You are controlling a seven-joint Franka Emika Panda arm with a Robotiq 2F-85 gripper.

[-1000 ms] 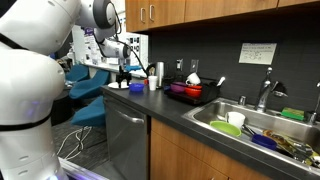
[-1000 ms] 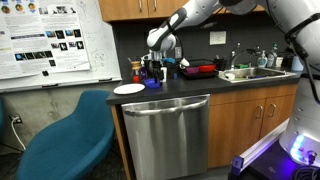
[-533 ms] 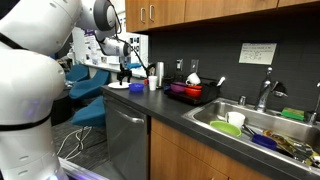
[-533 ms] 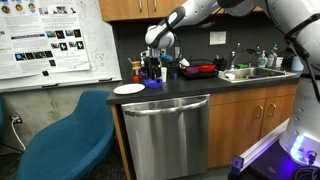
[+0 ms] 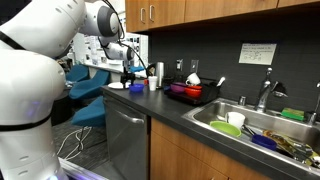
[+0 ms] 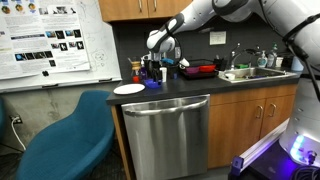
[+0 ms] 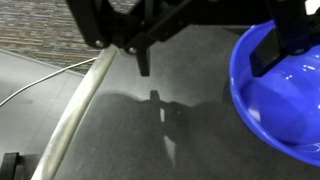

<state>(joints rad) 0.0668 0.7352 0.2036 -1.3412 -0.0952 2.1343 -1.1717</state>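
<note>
The gripper [image 7: 207, 60] is hovering wide open and empty over the blue bowl [image 7: 285, 95] near the countertop's [image 7: 150, 130] end. Nothing is being grasped yet

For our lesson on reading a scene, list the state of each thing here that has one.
gripper: open, holding nothing
blue bowl: upright, looks empty
white plate: lying flat, bare
dishwasher door: shut
sink: holds dishes
</note>
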